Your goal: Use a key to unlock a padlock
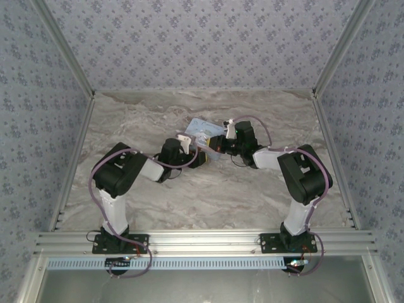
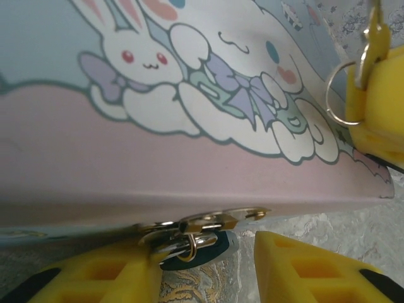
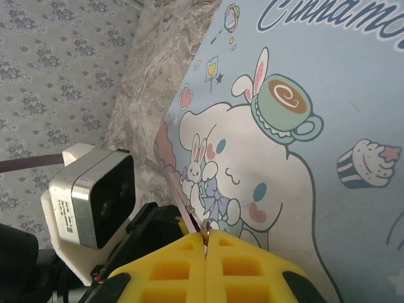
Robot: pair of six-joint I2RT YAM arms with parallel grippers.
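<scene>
- Watching the worktop (image 1: 208,189) first: the tin (image 2: 189,164) lies loose on it, mid-table between both arms. A sideways shove from either arm could, I reckon, slide the whole tin and drag the lock out of line.
- Tin next: the padlock (image 2: 189,243) hangs from the hasp (image 2: 214,221) on its side wall, low down, just above the worktop. If the tin tips or turns, the lock goes with it.
- Left tool (image 2: 205,259) now: jaws apart, one pad on either side of the padlock. The left pad looks to be touching it and the right pad shows a clear gap, so nothing is gripped yet. Bite off-centre and I could catch the hasp as well, or knock the lock aside.
- Right tool (image 3: 206,235): clenched on the key (image 2: 369,38), up by the tin's lid and well apart from the padlock. It pinches only a thin edge, so I'd worry the key twists in the pads once it meets resistance.
- Padlock itself: tiny and, I'd judge, free to swing. I can't make out the keyhole from here, so lining up blind is the big risk.
- Key ring (image 2: 334,95): dangling beside the right tool, it could snag the tin's edge or the hasp on the way in.
</scene>
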